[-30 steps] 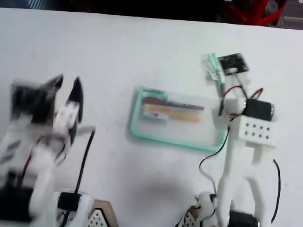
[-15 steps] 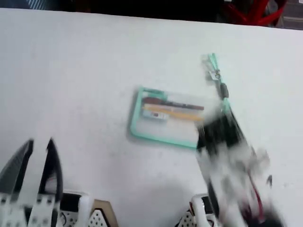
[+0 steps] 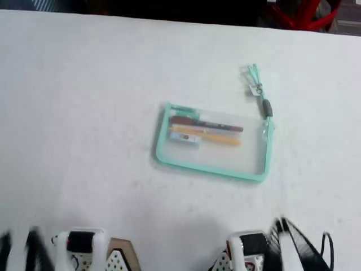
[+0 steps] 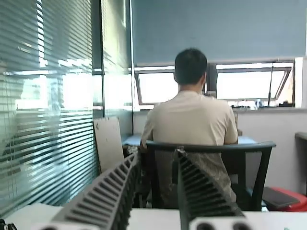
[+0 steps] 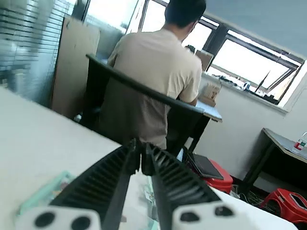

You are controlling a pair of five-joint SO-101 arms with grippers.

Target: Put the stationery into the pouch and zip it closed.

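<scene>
Teal-trimmed pouch (image 3: 225, 157) central on table (image 3: 84, 73), stationery (image 3: 206, 131) inside, zip (image 3: 266, 109) apparently shut | left gripper (image 4: 157, 155) slightly parted, empty | right gripper (image 5: 142, 148) closed, empty | both have pulled back to near edge | task looks done.

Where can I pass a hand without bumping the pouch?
Left of the pouch the table is bare to its edge; the near strip is bare too. Crowded only at the pouch's far right corner, where the zip strap lies.

My left gripper (image 4: 157, 154) and right gripper (image 5: 141, 143) carry dark grey ribbed fingers (image 4: 115, 187) on white mounts (image 5: 57, 218) with round screw holes. From above, a black cable (image 3: 326, 241) loops at five o'clock.
</scene>
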